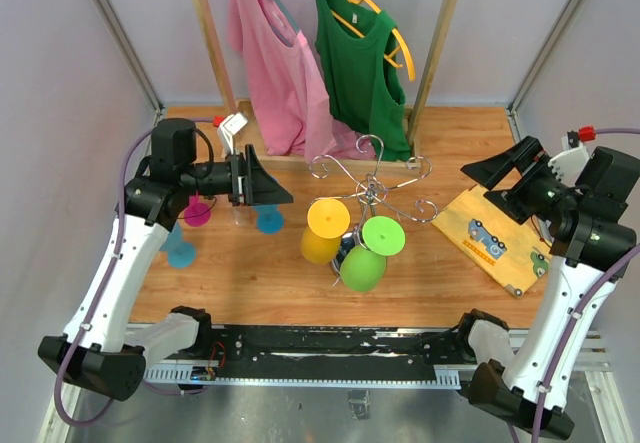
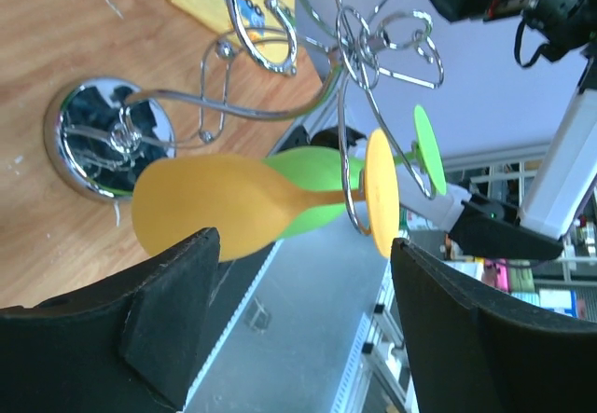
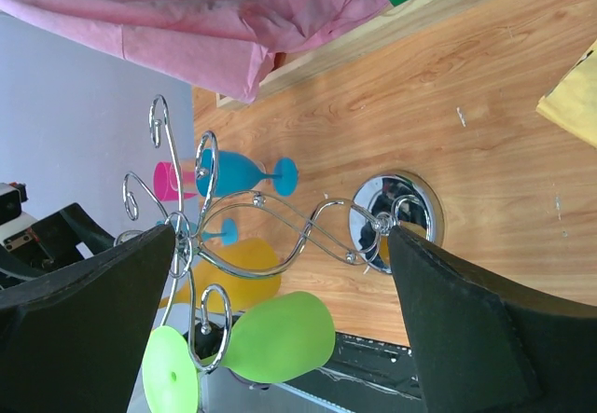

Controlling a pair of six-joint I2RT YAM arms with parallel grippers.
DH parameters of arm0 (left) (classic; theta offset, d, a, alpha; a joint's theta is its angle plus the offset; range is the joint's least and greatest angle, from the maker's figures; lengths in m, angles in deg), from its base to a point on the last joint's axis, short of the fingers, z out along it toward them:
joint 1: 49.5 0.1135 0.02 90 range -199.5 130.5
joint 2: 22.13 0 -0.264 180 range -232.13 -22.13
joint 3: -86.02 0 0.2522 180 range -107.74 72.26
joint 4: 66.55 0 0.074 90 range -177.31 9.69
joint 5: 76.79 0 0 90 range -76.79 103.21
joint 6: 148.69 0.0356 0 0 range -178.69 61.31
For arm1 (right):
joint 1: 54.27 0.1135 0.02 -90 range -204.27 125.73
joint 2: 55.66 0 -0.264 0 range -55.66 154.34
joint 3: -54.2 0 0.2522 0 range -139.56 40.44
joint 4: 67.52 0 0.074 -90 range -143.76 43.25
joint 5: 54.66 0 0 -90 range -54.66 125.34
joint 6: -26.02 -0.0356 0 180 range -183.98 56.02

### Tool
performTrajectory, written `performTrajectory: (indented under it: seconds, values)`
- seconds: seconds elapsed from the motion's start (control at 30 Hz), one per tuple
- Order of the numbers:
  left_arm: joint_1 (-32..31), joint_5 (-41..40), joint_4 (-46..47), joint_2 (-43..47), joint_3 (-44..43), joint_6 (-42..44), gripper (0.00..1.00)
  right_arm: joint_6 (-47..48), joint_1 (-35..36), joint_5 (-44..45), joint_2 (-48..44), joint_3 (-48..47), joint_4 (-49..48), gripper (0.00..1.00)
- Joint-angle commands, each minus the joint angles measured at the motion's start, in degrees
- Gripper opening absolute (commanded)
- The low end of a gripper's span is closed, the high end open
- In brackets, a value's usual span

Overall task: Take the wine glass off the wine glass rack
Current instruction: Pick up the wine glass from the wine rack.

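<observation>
The wine glass rack [image 1: 372, 185] stands at the middle of the wooden bench [image 1: 250, 283], with its chrome scrolled arms spreading from the post over a round mirror base. Two glasses hang upside down from it, feet caught in the wire and bowls below. The yellow wine glass [image 1: 323, 233] hangs at about 7 o'clock of the post, and the green wine glass [image 1: 370, 255] hangs at about 6 o'clock, just beside it.

The left claw [image 1: 268, 183] hovers at 9 o'clock of the rack, jaws wide and gripping nothing. The yellow wine glass lies at about 4 o'clock of it, near but apart. In the left wrist view the yellow wine glass [image 2: 233, 213] spans the gap ahead of the left claw [image 2: 300, 273], its bowl toward one finger and its foot toward the other. The green wine glass [image 2: 312, 163] sits behind it.

The right claw [image 1: 487, 183] hangs at 3 o'clock of the rack, well apart from it, jaws spread wide and empty. Its wrist view looks between the fingers at the rack [image 3: 280, 231] and the green wine glass [image 3: 277, 338].

A pink glass [image 1: 197, 210] and two blue glasses [image 1: 268, 220] stand on the bench near the left arm, off the rack. A yellow cloth [image 1: 490, 235] lies at 4 o'clock of the rack. A pink shirt [image 1: 275, 73] and a green top [image 1: 362, 63] hang from a wooden rail [image 1: 205, 33] at 12 o'clock.
</observation>
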Motion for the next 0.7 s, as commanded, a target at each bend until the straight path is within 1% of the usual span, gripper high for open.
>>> performTrajectory:
  seconds: [0.0,0.13,0.27,0.33,0.4,0.43,0.5,0.67]
  values:
    - [-0.18,-3.72,9.67,2.62,1.81,-7.85,0.79,0.82,-0.76,-1.22,-1.25,0.48,1.44,0.98]
    - [-0.18,-5.39,9.7,4.28,2.16,-7.9,0.8,-0.07,0.19,-1.66,-0.9,0.14,1.4,0.98]
    - [-0.2,-2.84,10.0,6.03,4.96,-9.7,0.79,-1.21,1.16,-2.61,-0.12,1.12,0.97,0.99]
    - [-0.2,-1.77,11.19,8.67,7.5,-11.58,0.79,-1.08,1.17,-0.39,-1.08,0.7,0.86,0.98]
    - [-0.18,-1.24,14.7,11.84,11.23,-17.0,0.78,-3.55,1.12,1.0,-2.7,0.85,0.31,0.99]
    - [-0.27,-1.64,15.8,12.98,12.06,-18.2,0.78,-5.11,1.17,0.72,-3.88,1.79,-0.79,0.99]
    - [-0.28,-1.75,16.95,14.05,12.6,-18.18,0.78,-7.28,1.17,0.47,-6.2,3.97,-2.47,0.99]
    - [-0.73,-2.16,19.25,16.15,15.01,-20.9,0.77,-7.43,1.2,0.45,-8.54,3.34,0.38,0.98]
